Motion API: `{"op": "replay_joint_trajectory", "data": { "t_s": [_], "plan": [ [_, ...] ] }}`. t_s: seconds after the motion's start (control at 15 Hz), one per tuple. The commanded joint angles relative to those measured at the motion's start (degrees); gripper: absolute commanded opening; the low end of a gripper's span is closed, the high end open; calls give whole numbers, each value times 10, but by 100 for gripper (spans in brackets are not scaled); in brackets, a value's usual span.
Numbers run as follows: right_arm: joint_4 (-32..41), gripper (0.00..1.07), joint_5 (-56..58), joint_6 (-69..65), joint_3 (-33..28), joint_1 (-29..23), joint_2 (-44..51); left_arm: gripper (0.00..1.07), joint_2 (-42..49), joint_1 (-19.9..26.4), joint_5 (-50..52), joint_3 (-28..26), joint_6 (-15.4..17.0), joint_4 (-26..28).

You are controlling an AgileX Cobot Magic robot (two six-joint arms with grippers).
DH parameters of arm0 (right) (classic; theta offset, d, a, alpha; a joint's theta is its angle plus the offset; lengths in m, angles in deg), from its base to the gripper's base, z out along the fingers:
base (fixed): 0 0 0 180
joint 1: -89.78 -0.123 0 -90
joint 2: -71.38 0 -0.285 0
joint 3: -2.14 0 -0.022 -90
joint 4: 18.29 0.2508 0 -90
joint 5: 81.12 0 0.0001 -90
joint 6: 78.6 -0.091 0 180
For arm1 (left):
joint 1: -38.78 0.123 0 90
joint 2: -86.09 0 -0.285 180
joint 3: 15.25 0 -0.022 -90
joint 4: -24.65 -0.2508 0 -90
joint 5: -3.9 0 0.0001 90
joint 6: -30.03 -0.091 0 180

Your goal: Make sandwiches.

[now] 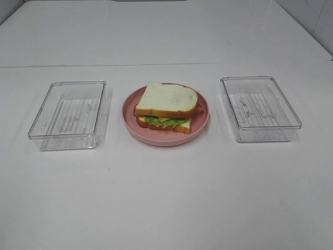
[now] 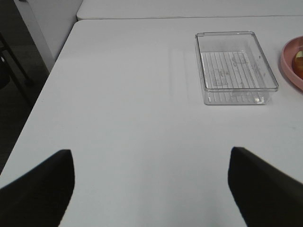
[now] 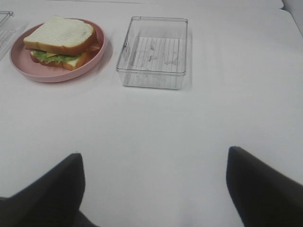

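Note:
A stacked sandwich (image 1: pixel 167 107) lies on the round pink plate (image 1: pixel 130 117) at the table's middle: white bread on top, green lettuce and yellow cheese showing at its front edge, another slice beneath. The right wrist view shows the same sandwich (image 3: pixel 60 40) far ahead of my right gripper (image 3: pixel 154 189), whose dark fingers stand wide apart and hold nothing. My left gripper (image 2: pixel 151 187) is likewise open over bare table, far from the plate's rim (image 2: pixel 289 66). Neither gripper appears in the exterior high view.
Two clear plastic trays flank the plate, both holding nothing: one on the left (image 1: pixel 68 114), one on the right (image 1: pixel 260 108). The table's left edge (image 2: pixel 45 90) drops off beside the left gripper.

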Motion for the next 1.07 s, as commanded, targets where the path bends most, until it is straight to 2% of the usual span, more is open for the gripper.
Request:
{"op": "replay_joint_trajectory", "data": {
  "t_s": [0.07,0.2,0.33,0.4,1.07],
  "plan": [
    [4,78,-5,3,-1,3,9,83,12,2,4,2,1,2],
    [4,78,-5,3,-1,3,9,83,12,2,4,2,-10,24],
    [4,78,-5,3,-1,3,9,83,12,2,4,3,-50,54],
    [4,78,-5,3,-1,3,9,83,12,2,4,3,-54,58],
    [4,78,-5,3,-1,3,9,83,12,2,5,3,-52,58]
  ]
}}
